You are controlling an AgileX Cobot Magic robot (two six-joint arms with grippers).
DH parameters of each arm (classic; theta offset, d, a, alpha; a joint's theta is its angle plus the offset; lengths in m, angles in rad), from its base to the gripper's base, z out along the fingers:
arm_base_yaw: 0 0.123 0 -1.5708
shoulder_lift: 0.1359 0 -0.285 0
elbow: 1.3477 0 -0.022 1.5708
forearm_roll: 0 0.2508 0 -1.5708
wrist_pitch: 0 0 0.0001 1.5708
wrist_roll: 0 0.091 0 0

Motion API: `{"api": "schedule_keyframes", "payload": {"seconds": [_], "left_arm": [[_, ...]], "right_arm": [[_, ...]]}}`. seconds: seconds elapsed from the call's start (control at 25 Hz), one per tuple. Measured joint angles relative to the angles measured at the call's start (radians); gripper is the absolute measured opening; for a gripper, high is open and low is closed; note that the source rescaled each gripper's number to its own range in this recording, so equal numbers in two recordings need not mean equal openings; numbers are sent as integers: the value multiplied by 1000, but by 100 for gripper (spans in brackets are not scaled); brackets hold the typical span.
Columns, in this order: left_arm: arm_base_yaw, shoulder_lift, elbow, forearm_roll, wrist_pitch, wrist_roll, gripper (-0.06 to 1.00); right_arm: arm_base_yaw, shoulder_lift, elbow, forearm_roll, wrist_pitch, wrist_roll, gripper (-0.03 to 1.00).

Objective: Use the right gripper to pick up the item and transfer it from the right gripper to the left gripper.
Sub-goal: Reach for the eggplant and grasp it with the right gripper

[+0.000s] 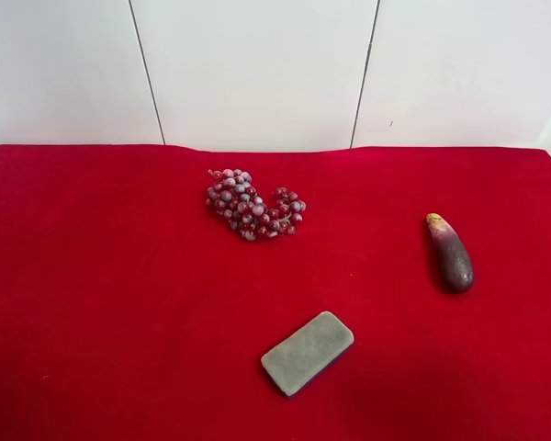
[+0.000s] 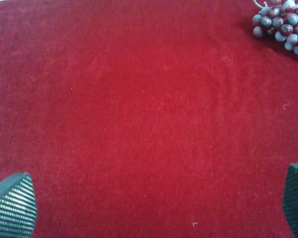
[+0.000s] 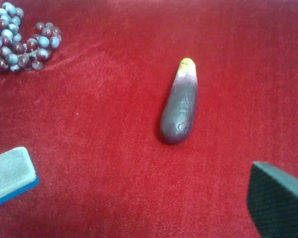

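Observation:
The item, a small dark-purple eggplant (image 1: 451, 254) with a yellowish-green stem end, lies on the red cloth at the exterior high view's right, stem end toward the back wall. The right wrist view shows it (image 3: 180, 104) lying free, ahead of my right gripper (image 3: 129, 198). That gripper is open and empty; one dark finger (image 3: 278, 198) shows, the other is only a sliver at the frame edge. My left gripper (image 2: 156, 183) is open and empty over bare cloth, its fingertips (image 2: 12, 206) wide apart. Neither arm shows in the exterior high view.
A bunch of red-purple grapes (image 1: 253, 205) lies at the middle back, also in the right wrist view (image 3: 21, 40) and the left wrist view (image 2: 283, 22). A flat grey block (image 1: 307, 352) lies near the front, with a blue underside (image 3: 10, 173). A white wall (image 1: 257, 64) stands behind the table.

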Motion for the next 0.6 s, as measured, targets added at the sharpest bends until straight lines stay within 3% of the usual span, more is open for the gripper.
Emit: {"api": "schedule_keyframes", "payload": {"seconds": [0.6], "left_arm": [[0,0,0,0,0,0,100]], "right_arm": [[0,0,0,0,0,0,100]]}}
